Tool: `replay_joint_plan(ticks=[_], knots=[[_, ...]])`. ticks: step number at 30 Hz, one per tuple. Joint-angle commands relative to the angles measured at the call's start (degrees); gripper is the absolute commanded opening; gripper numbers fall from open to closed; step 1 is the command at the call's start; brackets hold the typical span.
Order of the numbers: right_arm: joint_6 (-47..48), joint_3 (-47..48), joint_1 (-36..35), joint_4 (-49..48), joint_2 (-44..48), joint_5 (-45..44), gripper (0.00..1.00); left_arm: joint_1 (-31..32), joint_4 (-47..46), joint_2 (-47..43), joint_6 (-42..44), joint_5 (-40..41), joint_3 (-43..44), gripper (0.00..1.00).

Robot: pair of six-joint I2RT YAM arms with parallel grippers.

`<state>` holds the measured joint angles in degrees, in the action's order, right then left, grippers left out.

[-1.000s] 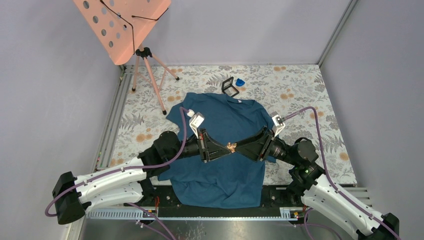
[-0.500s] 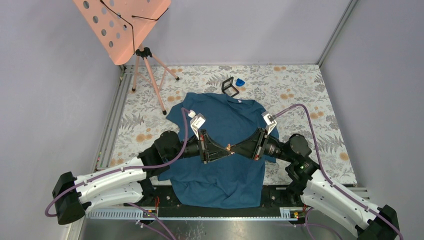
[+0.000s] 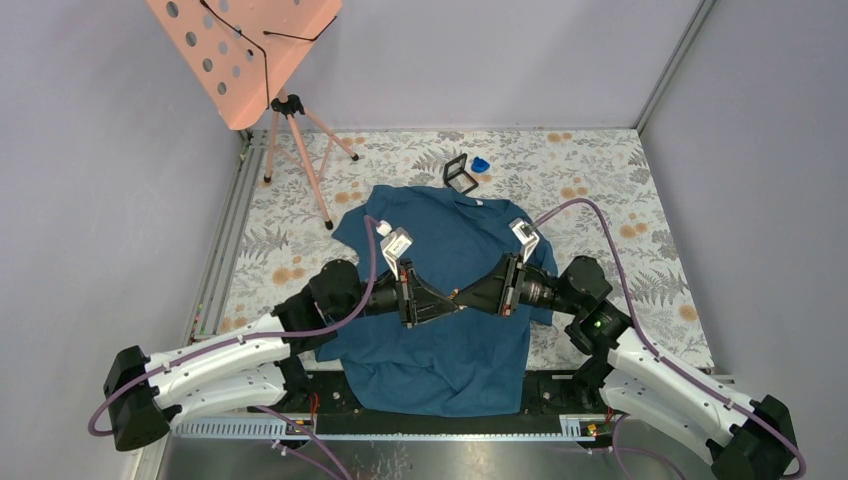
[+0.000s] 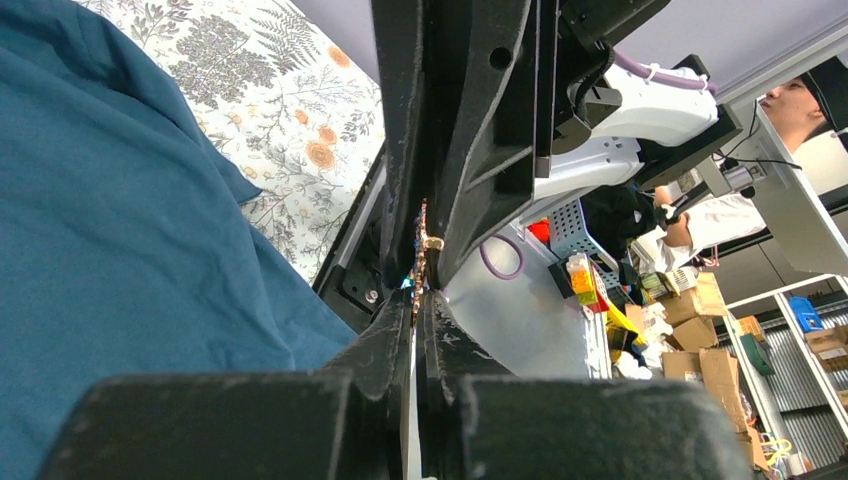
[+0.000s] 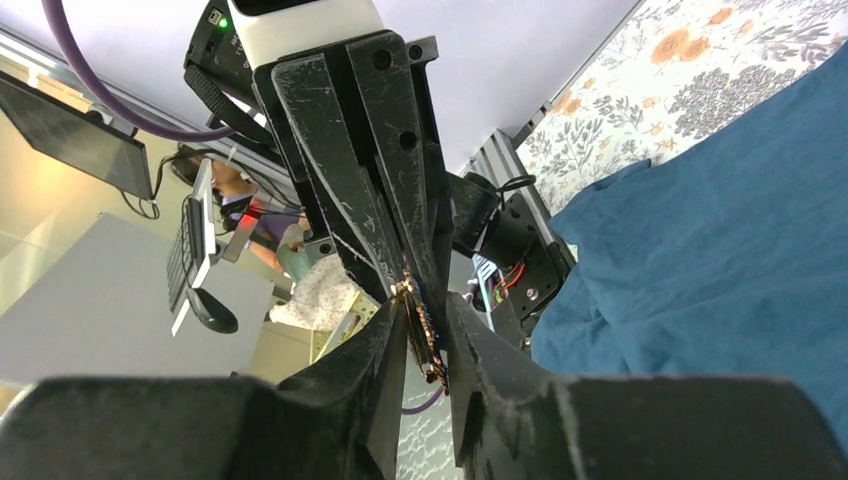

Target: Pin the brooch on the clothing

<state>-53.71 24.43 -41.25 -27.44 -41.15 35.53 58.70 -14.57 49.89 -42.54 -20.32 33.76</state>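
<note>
The teal-blue T-shirt [image 3: 450,235] lies flat on the floral table cover. Above its middle the two grippers meet tip to tip. My left gripper [image 3: 450,299] comes in from the left and is shut on the tiny brooch [image 3: 458,296]. In the left wrist view the brooch [image 4: 422,240] sticks out edge-on beyond the pressed fingertips [image 4: 400,320]. My right gripper [image 3: 467,294] comes in from the right. In the right wrist view the brooch [image 5: 422,330] sits between its slightly parted fingers [image 5: 385,335], with a gap still showing on one side.
A black square case [image 3: 459,173] and a small blue object [image 3: 481,164] lie beyond the shirt's collar. A pink perforated music stand [image 3: 245,50] on a tripod [image 3: 300,150] stands at the back left. A metal rail [image 3: 225,230] runs along the left edge.
The right gripper has slid left toward the left gripper until its fingertips straddle the brooch, which now shows less from above. The left gripper has stayed put.
</note>
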Motion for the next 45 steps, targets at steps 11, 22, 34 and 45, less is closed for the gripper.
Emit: replay_joint_plan(ticks=[11,22,34,45], knots=[[0.27,0.13,-0.58,-3.53,5.15,-0.22,0.64,0.89,1.63,-0.93,0.62,5.48,2.37,0.00],[13.45,8.27,-0.58,33.59,14.13,-24.85,0.76,0.89,6.67,-0.65,0.67,13.40,2.79,0.00],[19.41,15.50,-0.37,58.84,2.03,-51.60,0.63,-3.81,3.06,10.13,-1.07,15.96,5.92,0.00],[29.68,24.17,13.62,50.34,-27.32,-47.49,0.56,-10.32,-2.18,22.63,-1.61,15.52,8.85,0.00]])
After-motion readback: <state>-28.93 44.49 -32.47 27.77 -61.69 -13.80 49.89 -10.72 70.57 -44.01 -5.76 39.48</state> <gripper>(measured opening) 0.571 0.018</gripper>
